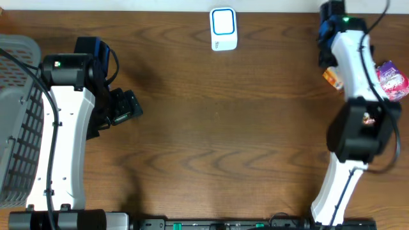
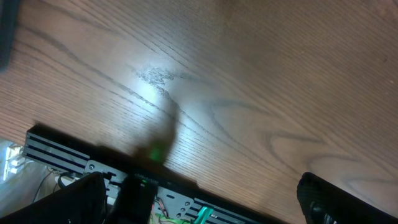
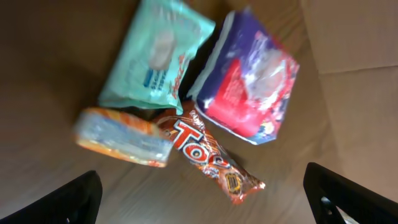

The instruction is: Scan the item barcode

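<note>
Several snack packets lie together below my right gripper (image 3: 208, 200) in the right wrist view: a teal pack (image 3: 158, 56), a purple and red pack (image 3: 249, 81), an orange pack (image 3: 121, 137) and a red-orange candy bar (image 3: 211, 158). The gripper hangs open above them and holds nothing. The candy bar's end lies between the two fingers (image 3: 68, 199). No barcode shows on any packet. A white scanner with a blue frame (image 1: 223, 29) stands at the table's far middle. My left gripper (image 1: 128, 105) is open and empty over bare wood at the left.
A grey basket (image 1: 16, 121) stands at the left edge beside the left arm. From overhead, an orange packet (image 1: 332, 78) and a pink packet (image 1: 391, 80) peek out on either side of the right arm. A black rail (image 2: 74, 155) runs along the table's front edge.
</note>
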Robot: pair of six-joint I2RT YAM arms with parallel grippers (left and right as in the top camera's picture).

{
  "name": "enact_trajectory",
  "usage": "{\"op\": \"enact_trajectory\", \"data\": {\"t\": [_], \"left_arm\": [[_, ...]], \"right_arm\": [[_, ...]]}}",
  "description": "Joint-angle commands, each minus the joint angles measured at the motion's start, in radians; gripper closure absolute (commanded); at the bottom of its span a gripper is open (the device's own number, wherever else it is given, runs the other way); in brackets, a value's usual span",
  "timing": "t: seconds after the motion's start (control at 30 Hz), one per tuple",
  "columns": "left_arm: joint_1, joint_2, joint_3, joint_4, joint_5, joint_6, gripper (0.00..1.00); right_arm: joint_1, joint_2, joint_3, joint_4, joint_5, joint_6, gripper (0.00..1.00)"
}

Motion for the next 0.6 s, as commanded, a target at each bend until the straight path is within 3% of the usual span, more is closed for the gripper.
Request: {"op": "enact_trajectory", "data": {"t": [0.0,0.2,0.57], "left_arm": [[0.002,0.004,-0.002,-0.002,-0.016,-0.005,0.02],[0.002,0.004,-0.002,-0.002,-0.016,-0.005,0.02],[0.002,0.004,-0.002,-0.002,-0.016,-0.005,0.02]], "right_arm": [[0.008,-0.169,0.01,-0.001,-0.121,0.021,0.01],[0.011,-0.377,0.01,-0.027,-0.14,0.02,0.01],[0.044,-0.726,0.008,-0.089,-0.413,0.041,0.01]]}}
